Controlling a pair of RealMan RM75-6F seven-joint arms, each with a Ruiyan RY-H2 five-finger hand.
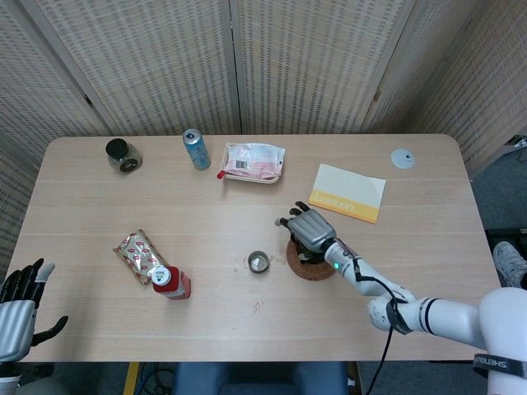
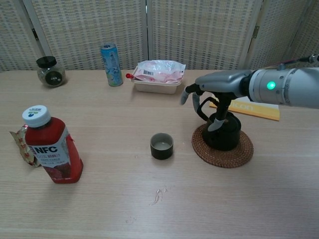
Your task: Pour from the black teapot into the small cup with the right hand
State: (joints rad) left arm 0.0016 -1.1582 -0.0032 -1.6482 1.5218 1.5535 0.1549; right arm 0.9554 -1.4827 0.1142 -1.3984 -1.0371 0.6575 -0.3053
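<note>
Left hand [image 1: 18, 300] idles off the table's near-left corner, fingers spread, holding nothing; it isn't part of this job. Foil snack pack [image 1: 138, 254] and red juice bottle [image 2: 51, 148] sit front-left, glass jar [image 2: 50, 71] and blue can [image 2: 111, 58] along the back, well apart from the work zone. Pink packet in a tray [image 2: 157, 73] is back-centre.

Small cup [image 2: 161, 146] stands upright mid-table, just left of the woven coaster [image 2: 225, 152], so the pour looks like a short tilt leftward. Black teapot [image 2: 223, 131] sits on that coaster, not lifted.

Right hand [image 2: 212, 92] hangs over the pot from above, fingers curled down around the handle area and lid. Can't tell whether it has a real grip or is only resting there; the chest view shows fingers at the handle loop but the contact is hidden. My read: grasp stage, pour not started. Yellow booklet [image 1: 347, 192] lies behind.
</note>
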